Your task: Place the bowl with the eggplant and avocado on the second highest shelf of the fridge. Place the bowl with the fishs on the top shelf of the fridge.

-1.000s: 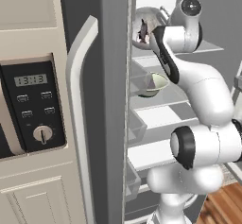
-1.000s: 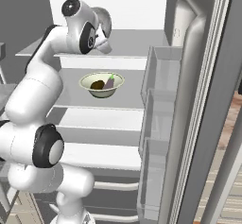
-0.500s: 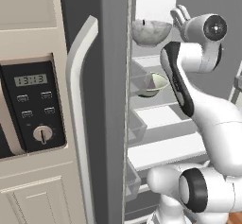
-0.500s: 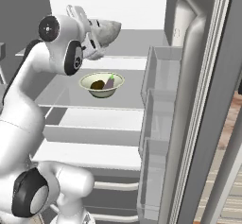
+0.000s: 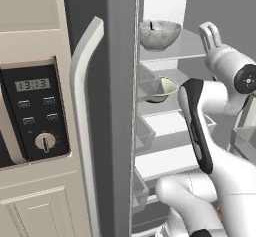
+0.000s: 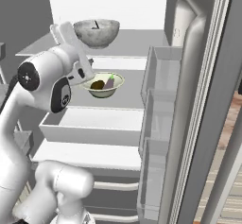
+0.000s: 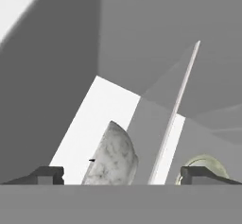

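With both bowls shelved, the gripper (image 7: 122,176) jaws are spread at 6 o'clock from the bowl with the fishs (image 6: 97,33); retract the arm.

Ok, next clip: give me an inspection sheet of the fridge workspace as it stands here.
Surface: fridge open; top shelf holds one bowl.
Job's things: stone bowl on top shelf; green bowl with eggplant and avocado on the shelf below.
Clutter: nothing seen.
Grippers: gripper open, holding nothing, stone bowl ahead of it.
Cables: nothing seen.
Surroundings: oven panel left of fridge.
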{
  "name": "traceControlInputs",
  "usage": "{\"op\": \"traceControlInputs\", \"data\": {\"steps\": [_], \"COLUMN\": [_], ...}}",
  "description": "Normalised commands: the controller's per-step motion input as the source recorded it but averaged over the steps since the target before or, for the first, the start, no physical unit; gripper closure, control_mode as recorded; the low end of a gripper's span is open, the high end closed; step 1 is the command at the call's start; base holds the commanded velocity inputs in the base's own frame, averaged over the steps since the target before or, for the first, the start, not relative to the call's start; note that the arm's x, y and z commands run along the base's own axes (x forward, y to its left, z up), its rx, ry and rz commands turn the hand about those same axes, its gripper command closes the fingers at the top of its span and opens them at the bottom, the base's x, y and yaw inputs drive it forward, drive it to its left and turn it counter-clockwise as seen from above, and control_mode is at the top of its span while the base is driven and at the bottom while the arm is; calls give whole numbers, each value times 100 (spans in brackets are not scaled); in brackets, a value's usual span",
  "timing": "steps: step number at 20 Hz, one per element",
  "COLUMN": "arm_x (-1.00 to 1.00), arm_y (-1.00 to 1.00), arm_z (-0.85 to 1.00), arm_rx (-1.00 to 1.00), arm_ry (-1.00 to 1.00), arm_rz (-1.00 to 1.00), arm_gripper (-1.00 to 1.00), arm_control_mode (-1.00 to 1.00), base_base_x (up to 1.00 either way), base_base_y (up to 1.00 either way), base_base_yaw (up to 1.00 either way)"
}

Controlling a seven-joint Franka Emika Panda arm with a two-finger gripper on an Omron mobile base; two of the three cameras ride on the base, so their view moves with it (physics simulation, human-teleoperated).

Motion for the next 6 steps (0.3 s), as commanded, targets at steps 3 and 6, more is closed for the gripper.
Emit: {"op": "traceControlInputs", "data": {"steps": [3, 6], "arm_x": [-100, -100], "arm_y": [2, 4], "arm_z": [43, 72], "arm_rx": [6, 1], "arm_ry": [0, 0], "arm_rz": [-3, 0], "arm_gripper": [-100, -100], "arm_control_mode": [-100, -100], "base_base_x": [0, 0], "base_base_y": [0, 0], "base_base_yaw": [0, 0]}}
